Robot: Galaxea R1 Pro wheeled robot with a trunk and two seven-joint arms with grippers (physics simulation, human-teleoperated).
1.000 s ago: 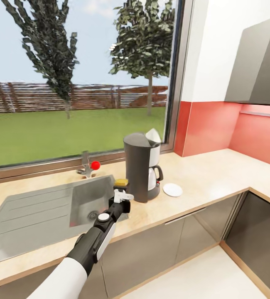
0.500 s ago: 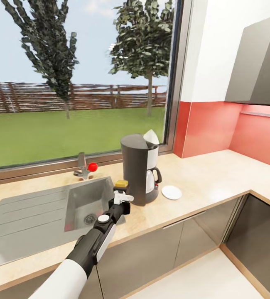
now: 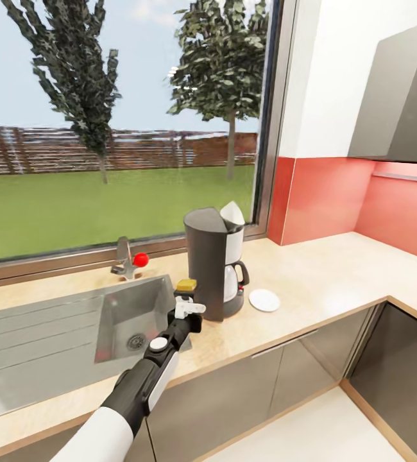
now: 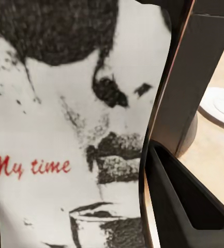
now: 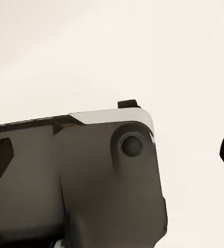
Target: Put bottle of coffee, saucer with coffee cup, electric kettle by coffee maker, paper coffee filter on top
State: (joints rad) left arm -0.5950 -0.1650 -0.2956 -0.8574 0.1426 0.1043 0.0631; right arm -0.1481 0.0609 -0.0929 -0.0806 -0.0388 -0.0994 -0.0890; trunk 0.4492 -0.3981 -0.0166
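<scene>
The left hand (image 3: pixel 184 307) is closed around the jar of coffee (image 3: pixel 186 287), whose yellow lid shows just above the fingers. In the left wrist view the jar's white label (image 4: pixel 75 139) sits tight against the camera, which suggests a firm grip. The jar is held low, just beside the coffee maker (image 3: pixel 213 263), probably to be set down next to it. A white paper filter (image 3: pixel 233 215) already sits on top of the machine, and a saucer (image 3: pixel 264 299) lies on the worktop (image 3: pixel 311 276) near its other side. The light wood worktop carries a steel sink (image 3: pixel 54 340) towards its left end. Behind are a large garden window and a red wall panel. I cannot tell the right hand's state.
</scene>
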